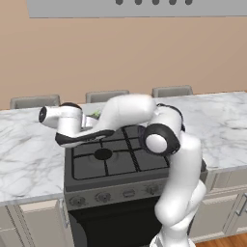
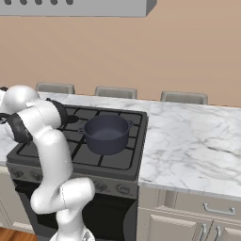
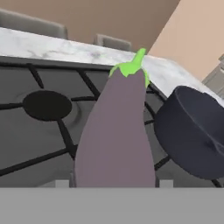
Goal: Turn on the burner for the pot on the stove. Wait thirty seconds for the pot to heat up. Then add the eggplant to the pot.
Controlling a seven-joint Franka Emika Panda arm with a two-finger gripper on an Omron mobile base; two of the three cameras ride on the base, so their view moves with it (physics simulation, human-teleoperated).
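Gripper [image 3: 113,186] is clamped on the eggplant [image 3: 116,140], and I'm reading that straight off the hand view: the purple body rises from between the tips and its green stem cap points away from the camera, toward the marble counter [image 3: 65,50] behind the stove [image 3: 43,144]. From here the eggplant hangs above the black grates, with a round burner [image 3: 47,105] off to one side of it and the pot [image 3: 192,131] off to the other, near but not touching. In the left base view I've got the hand [image 1: 60,120] reaching out over the back left part of the stove [image 1: 116,159], a speck of green showing just beside the wrist. Over in the right base view the pot [image 2: 106,133] sits upright on the grates toward the right half of the stove [image 2: 84,155], well clear of the arm, and I can see into it: nothing inside. The row of knobs [image 2: 113,188] runs along the front panel below it.
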